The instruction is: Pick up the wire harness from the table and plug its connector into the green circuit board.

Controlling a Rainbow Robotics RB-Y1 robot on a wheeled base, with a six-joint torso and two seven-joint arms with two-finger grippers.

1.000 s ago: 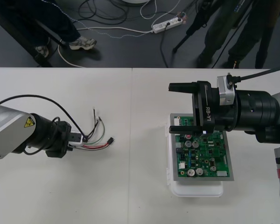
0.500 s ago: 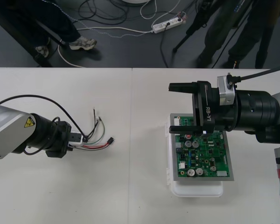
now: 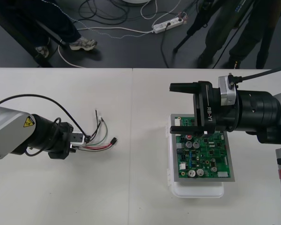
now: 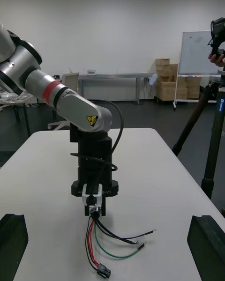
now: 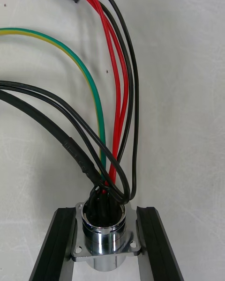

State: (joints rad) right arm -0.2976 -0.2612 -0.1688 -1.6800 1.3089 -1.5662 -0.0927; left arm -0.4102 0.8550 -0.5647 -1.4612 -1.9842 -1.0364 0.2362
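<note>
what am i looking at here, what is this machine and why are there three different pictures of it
This is a two-armed robot working at a light table. The front view looks down from above; the other two come from a camera on each wrist. On the table sits a green circuit board on a white base. The left gripper, at the robot's left, is shut on the round metal socket of a small wire harness; its wrist camera shows the socket between its two black fingers. Red and black wires run out to a small black plug, which is not in the board. The right gripper hangs open over the board's far edge, and its camera looks across at the left gripper and the harness.
</note>
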